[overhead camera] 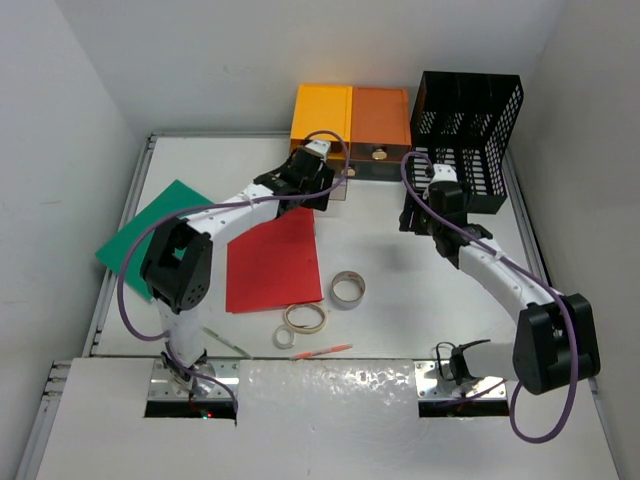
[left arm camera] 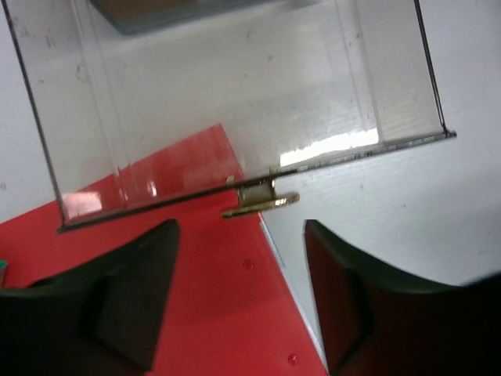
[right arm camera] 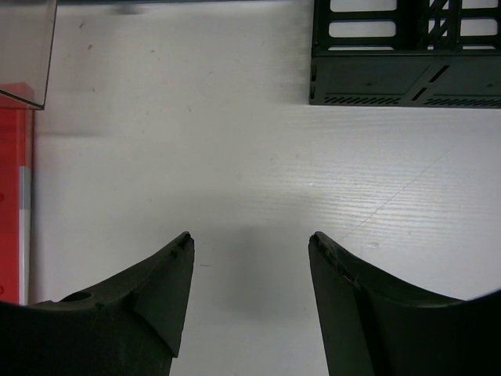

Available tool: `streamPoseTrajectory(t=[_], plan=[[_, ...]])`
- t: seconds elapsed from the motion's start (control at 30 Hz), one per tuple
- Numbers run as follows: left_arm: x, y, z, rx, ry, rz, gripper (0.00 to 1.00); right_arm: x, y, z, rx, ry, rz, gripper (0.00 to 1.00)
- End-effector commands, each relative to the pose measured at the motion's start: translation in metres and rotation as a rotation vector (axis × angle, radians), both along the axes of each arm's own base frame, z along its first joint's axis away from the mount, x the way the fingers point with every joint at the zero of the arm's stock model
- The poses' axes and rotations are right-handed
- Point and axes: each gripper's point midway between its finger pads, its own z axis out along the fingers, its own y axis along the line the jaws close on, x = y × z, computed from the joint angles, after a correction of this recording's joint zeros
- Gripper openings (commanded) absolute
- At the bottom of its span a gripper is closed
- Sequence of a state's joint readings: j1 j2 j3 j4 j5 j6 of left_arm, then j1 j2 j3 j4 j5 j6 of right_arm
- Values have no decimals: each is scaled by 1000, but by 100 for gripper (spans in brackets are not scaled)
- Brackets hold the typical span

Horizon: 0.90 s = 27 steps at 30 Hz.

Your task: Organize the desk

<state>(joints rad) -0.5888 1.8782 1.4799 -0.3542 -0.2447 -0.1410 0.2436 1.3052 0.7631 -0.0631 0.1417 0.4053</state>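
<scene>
While the left tool point(left arm camera: 239, 229) is hovering spread over the tabletop point(left arm camera: 407, 219), the brass knob point(left arm camera: 261, 200) of the clear drawer point(left arm camera: 235, 94) is sitting just ahead, slightly right of centre, so the tool is probably needing centring before pinching.

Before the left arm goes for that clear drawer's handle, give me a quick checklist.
1. Left end effector open: ok.
2. Gold handle on the clear drawer lined up between its fingers: ok.
3. Red folder clear of the drawer: not ok, its corner shows through the drawer front.
4. Right end effector open, empty: ok.
5. Right end effector apart from black mesh rack: ok.
</scene>
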Motion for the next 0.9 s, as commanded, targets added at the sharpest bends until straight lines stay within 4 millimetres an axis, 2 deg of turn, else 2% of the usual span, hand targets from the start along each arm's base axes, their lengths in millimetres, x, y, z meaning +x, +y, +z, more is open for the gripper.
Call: streamPoseTrajectory(t=[0.0,0.1,0.2,0.23,0.3,0.33,0.37,0.4,0.43,0.47,0.5,0.53,0.57,0.6,0.63,0.73,0.8,0.83,0.87], plan=[[-16,3,36,-22,-24,-42,66,1,6,17,32,-41,22,60],[-31,9,41,-5,11,-59,75,-2,8,19,34,-36,42,61],[-48,15,50,-7,25,-88,75,-3,10,20,41,-28,57,62],[-54,17,47,2,35,-107,75,-4,13,21,44,-29,69,62],[-66,21,59,14,10,-152,75,-5,14,19,47,-25,74,63],[-76,19,55,17,22,-200,75,-5,14,19,50,-23,76,63],[-85,19,65,11,-1,-244,73,-6,16,19,53,-22,86,63],[-96,13,67,31,-8,-323,70,-6,16,18,56,-18,88,63],[-113,7,60,69,-5,-491,67,-7,17,19,56,-16,95,63],[-133,3,66,89,-28,-599,63,-7,19,19,60,-12,107,63],[-143,3,65,160,-71,-731,62,-9,21,19,61,-10,119,64],[-161,6,44,200,-43,-814,61,-10,21,18,61,-2,125,64],[-172,10,44,231,-67,-862,58,-10,21,19,62,0,126,64],[-186,10,35,287,-74,-944,56,-10,22,19,62,0,128,64],[-202,15,15,313,-27,-1010,54,-12,25,21,73,3,147,64],[-257,30,-24,368,104,-1274,47,-15,28,22,77,7,166,64],[-276,48,-51,443,158,-1358,47,-17,27,22,74,9,164,64],[-281,48,-56,471,150,-1376,47,-18,27,21,72,12,166,64],[-277,44,-59,481,115,-1365,46,-19,26,21,73,11,165,64]])
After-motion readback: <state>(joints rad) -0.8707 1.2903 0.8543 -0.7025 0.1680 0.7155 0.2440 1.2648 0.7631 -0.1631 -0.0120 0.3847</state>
